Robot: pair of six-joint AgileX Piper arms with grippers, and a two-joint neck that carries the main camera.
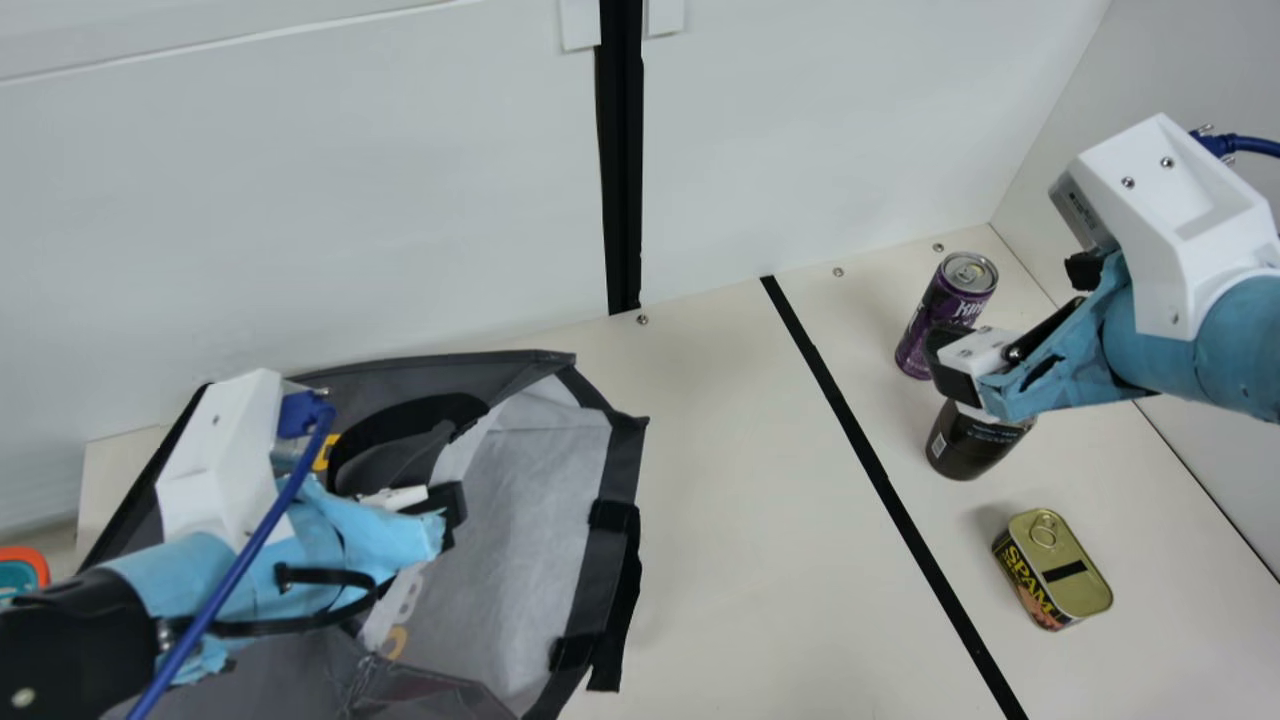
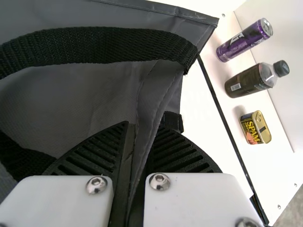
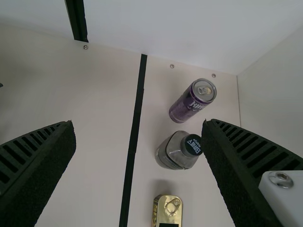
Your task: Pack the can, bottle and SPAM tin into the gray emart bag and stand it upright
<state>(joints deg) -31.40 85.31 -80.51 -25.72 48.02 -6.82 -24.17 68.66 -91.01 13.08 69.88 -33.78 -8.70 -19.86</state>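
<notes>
The gray bag (image 1: 500, 620) gapes open at the main view's left. My left gripper (image 1: 452, 512) is at its mouth; in the left wrist view the left gripper (image 2: 140, 137) is shut on a fold of the bag (image 2: 161, 90). Opposite, my right gripper (image 1: 950, 365) hangs above the dark bottle (image 1: 968, 442), partly hiding it. In the right wrist view, the right gripper (image 3: 138, 124) stands open, its fingers wide apart with nothing held. The purple can (image 1: 940, 315) and the bottle are upright; the SPAM tin (image 1: 1060, 570) lies nearer the front.
A black tape line (image 1: 880, 470) crosses the table (image 1: 740, 560) between bag and groceries. White walls stand behind and at the right, close to the can. A black strap loop (image 2: 109, 45) arches over the bag's side. An orange-rimmed object (image 1: 25, 565) shows at far left.
</notes>
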